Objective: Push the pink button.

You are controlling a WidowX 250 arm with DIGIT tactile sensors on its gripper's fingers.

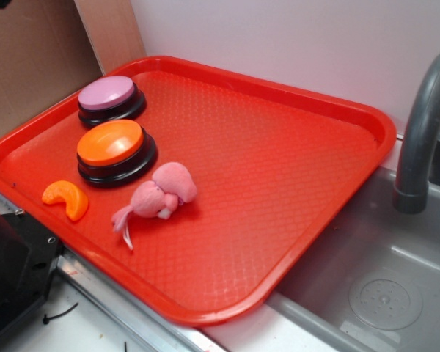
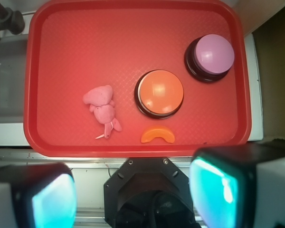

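With its fingers (image 2: 133,199) spread wide above the counter, the approach has yet to begin toward the round, glossy pale-pink button (image 1: 106,93), which needs pressing from above.

A red tray (image 1: 293,169) is lying beside a grey sink (image 1: 381,293). The pink button (image 1: 108,95) is sitting near the tray's far left corner, the orange button (image 1: 114,147) just beside it. A plush toy (image 1: 158,196) and an orange slice (image 1: 67,198) are lying towards the near left edge.
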